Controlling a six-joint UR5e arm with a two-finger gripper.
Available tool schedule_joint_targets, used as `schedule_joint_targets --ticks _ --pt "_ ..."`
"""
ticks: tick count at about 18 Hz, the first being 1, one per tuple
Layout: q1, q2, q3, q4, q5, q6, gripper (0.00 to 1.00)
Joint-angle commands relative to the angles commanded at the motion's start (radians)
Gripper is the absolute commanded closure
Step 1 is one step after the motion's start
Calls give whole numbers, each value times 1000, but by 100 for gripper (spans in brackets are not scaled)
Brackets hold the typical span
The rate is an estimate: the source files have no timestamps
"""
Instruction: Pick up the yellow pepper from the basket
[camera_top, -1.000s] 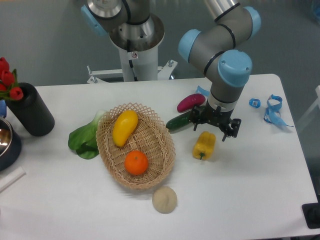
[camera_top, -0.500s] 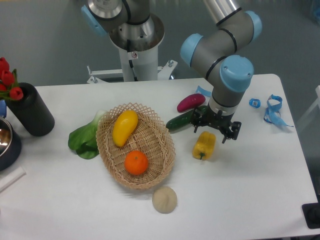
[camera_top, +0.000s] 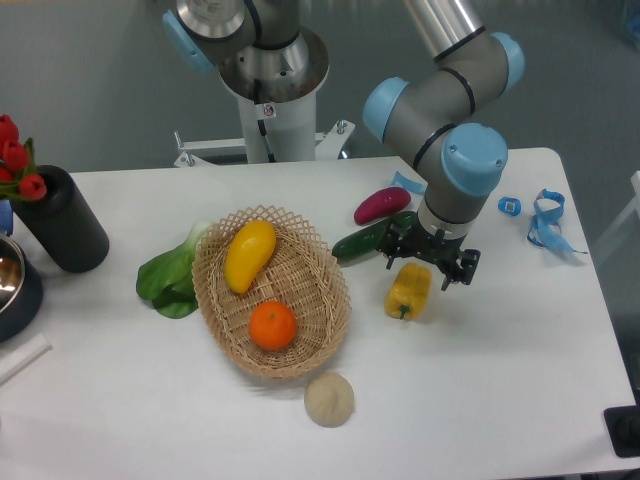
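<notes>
The yellow pepper (camera_top: 408, 290) lies on the white table to the right of the basket (camera_top: 213, 292), not inside it. The wicker basket holds a smooth, elongated yellow fruit (camera_top: 248, 253) and an orange (camera_top: 272, 325). My gripper (camera_top: 428, 264) points down just above the pepper's upper end. It is open, with its black fingers spread to either side and nothing between them. The pepper's top edge is partly hidden by the gripper.
A green cucumber (camera_top: 363, 241) and a purple eggplant (camera_top: 382, 205) lie just left of the gripper. Leafy greens (camera_top: 170, 276) touch the basket's left side. A beige ball (camera_top: 329, 399) sits in front of the basket. A black vase (camera_top: 60, 219) stands far left, and blue straps (camera_top: 545, 221) lie far right.
The gripper has shifted slightly down, closer over the yellow pepper. The pepper and the other objects have not moved.
</notes>
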Motion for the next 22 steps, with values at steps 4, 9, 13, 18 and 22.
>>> schedule_joint_targets --ticks 4,9,13,18,22 --pt "2 -5 5 0 -2 -2 0" --pt "23 9 6 -3 -9 2 0" --pt "26 23 23 -2 -8 2 0" --pt "32 32 20 -2 -9 0 0" --pt "32 37 20 -2 -9 0 0"
